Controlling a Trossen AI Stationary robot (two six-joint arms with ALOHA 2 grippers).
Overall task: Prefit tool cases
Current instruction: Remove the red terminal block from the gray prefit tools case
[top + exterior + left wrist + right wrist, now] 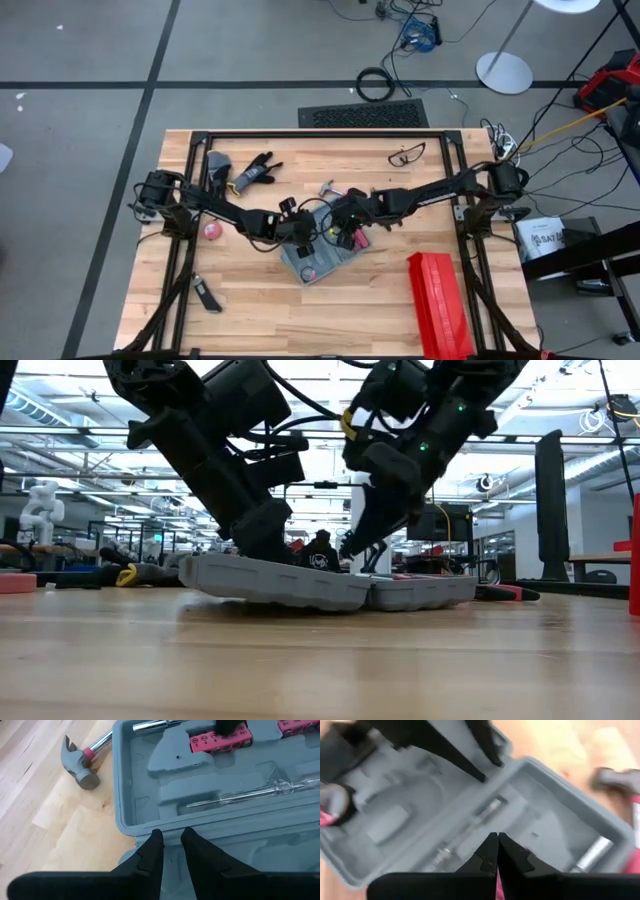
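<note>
Count on worktop (pixel 400 310):
- tool cases (pixel 322 258): one, lying open, two halves
- red ribbed box (pixel 437 305): one
- hammer (pixel 82 760): one, beside the case
- pink bit holders (pixel 220 740) in the case: two, second only partly in frame
- safety glasses (pixel 406 154): one pair
- black-and-grey gloves (pixel 254 171): two
- small pink round object (pixel 211 231): one
- arms: two
</note>
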